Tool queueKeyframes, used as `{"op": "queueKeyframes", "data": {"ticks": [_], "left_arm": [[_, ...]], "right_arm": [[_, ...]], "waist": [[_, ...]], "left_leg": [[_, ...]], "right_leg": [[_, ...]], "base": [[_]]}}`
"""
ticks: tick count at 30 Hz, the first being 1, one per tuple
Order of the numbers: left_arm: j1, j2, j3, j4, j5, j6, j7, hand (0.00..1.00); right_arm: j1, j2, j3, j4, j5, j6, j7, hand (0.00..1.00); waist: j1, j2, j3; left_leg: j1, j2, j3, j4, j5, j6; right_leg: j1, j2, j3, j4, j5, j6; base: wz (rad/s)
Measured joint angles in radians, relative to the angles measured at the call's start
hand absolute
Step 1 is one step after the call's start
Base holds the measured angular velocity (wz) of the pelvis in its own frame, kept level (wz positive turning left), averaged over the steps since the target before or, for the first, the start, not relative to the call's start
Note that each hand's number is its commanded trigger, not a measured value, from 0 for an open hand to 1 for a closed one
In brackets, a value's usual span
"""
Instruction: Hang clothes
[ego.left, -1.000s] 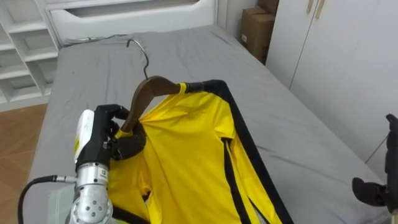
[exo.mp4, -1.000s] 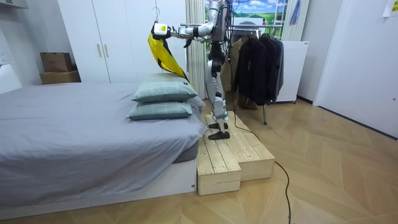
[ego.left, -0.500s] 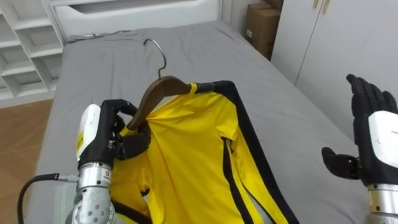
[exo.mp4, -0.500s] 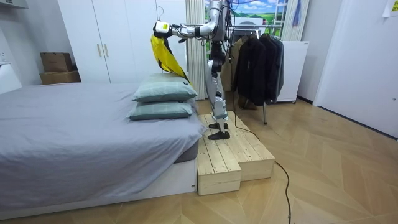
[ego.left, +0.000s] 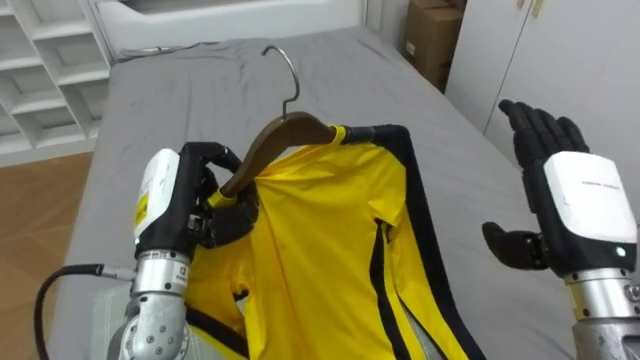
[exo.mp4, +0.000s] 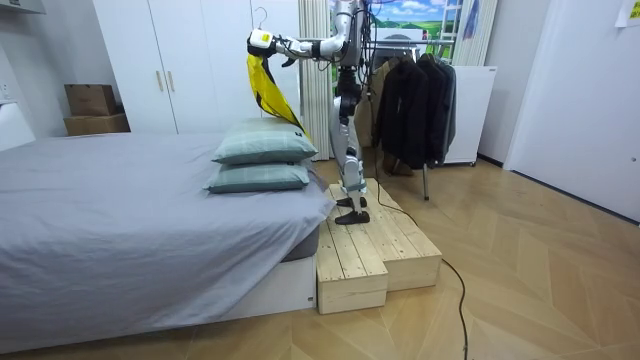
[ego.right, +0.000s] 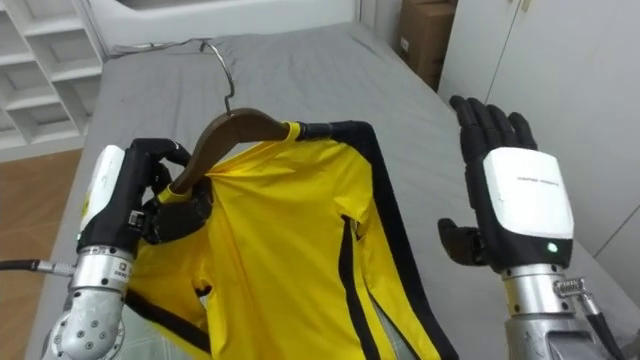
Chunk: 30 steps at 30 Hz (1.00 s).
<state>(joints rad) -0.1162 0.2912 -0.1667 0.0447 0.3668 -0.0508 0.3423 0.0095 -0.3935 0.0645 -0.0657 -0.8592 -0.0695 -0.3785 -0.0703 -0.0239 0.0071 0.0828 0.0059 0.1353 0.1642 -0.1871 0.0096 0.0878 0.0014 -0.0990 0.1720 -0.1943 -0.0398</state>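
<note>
Bright, even, diffuse indoor light, with a soft, faint shadow under the edge of the bed (exo.mp4: 120, 220).

There are one yellow black-trimmed jacket (ego.left: 320, 240), one brown wooden hanger (ego.left: 275, 138), two grey-green pillows (exo.mp4: 265, 148) (exo.mp4: 262, 177), one grey-sheeted bed (exo.mp4: 120, 210) and two brown cardboard boxes (exo.mp4: 90, 99) (exo.mp4: 95, 123).

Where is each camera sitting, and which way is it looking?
Left eye view: on the robot's head, looking down at the grey bed; the left hand grips a wooden hanger carrying a yellow top, the right hand is open.
Right eye view: beside it on the head, same downward look, same two hands.
Room view: standing off in the room, facing the robot on a wooden platform beside the bed.
Shared: every view shows the hanger and yellow top.
</note>
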Motion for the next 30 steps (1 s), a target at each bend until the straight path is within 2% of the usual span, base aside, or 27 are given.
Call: {"op": "queueKeyframes", "data": {"ticks": [14,24,30], "left_arm": [[-0.001,0.000,-0.013,0.000,-0.043,-0.001,-0.080,1.00],[-0.003,-0.001,-0.019,-0.016,-0.059,-0.001,-0.119,1.00],[-0.003,-0.004,-0.041,-0.056,-0.058,-0.001,-0.127,1.00]], "right_arm": [[-0.022,0.003,0.070,0.000,-0.037,0.004,0.024,0.00],[-0.031,0.005,0.112,0.000,-0.046,0.004,0.046,0.00],[-0.032,0.016,0.112,0.001,-0.046,0.005,0.049,0.00]], "waist": [[0.030,-0.007,0.0042],[0.043,-0.006,0.0036],[0.051,0.000,0.0002]], "left_leg": [[-0.005,0.000,-0.001,0.000,0.000,0.000],[-0.011,-0.001,-0.002,0.004,0.000,0.000],[-0.021,-0.001,-0.005,0.005,0.000,0.000]], "right_leg": [[-0.004,-0.001,0.008,0.000,0.000,0.000],[-0.006,-0.002,0.005,-0.001,0.000,0.000],[-0.014,-0.002,-0.010,-0.001,0.000,0.001]], "base": [[0.00],[0.01],[0.03]]}}
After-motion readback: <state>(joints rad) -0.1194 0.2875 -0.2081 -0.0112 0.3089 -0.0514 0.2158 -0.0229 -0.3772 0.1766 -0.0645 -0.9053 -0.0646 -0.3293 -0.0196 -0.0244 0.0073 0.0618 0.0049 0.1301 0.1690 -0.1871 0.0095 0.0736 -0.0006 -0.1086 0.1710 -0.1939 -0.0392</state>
